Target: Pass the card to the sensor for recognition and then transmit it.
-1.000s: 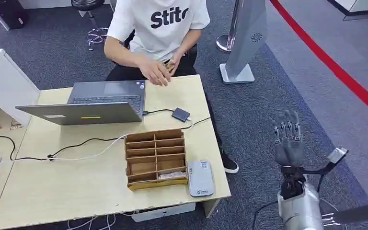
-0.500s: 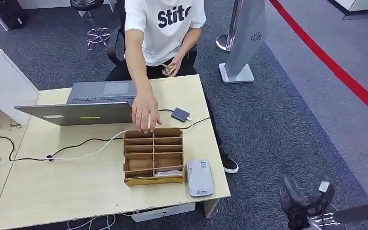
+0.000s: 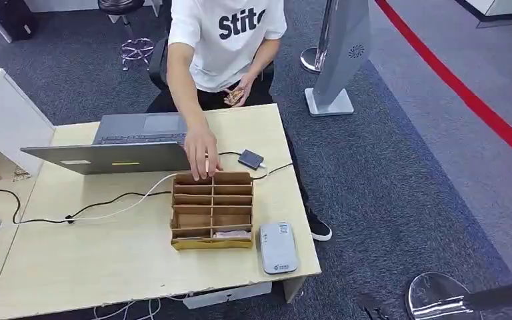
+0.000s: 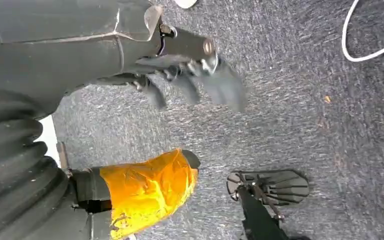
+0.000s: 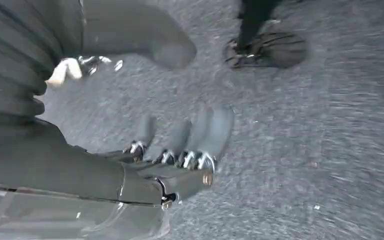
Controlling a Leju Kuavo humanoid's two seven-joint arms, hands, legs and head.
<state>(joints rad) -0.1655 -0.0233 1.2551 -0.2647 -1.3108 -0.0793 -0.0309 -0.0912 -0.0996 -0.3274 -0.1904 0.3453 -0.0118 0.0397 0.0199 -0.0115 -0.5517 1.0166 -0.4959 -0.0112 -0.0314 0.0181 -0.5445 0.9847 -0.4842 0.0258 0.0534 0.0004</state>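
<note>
A wooden card box (image 3: pixel 211 209) with several compartments stands on the pale table (image 3: pixel 93 260). A pale card (image 3: pixel 230 234) lies in its near right compartment. The grey sensor pad (image 3: pixel 279 247) lies just right of the box by the table's front edge. My left hand (image 4: pixel 180 82) hangs over the carpet with its fingers apart and its orange-taped thumb (image 4: pixel 147 190) away from them, holding nothing. My right hand (image 5: pixel 180 145) also hangs low over the carpet, blurred, fingers apart and empty. A stanchion's round base (image 3: pixel 440 301) shows at the lower right of the head view.
A person in a white shirt (image 3: pixel 230 33) sits behind the table, one hand (image 3: pixel 202 155) on the box's far edge. A laptop (image 3: pixel 127 143), a small dark device (image 3: pixel 251 159) and cables (image 3: pixel 107 200) lie on the table. A stand (image 3: pixel 337 60) is behind, on grey carpet.
My right hand, raised beside the table a second ago, has dropped down out of the head view. The person's hand has reached forward from the laptop to the box's far edge.
</note>
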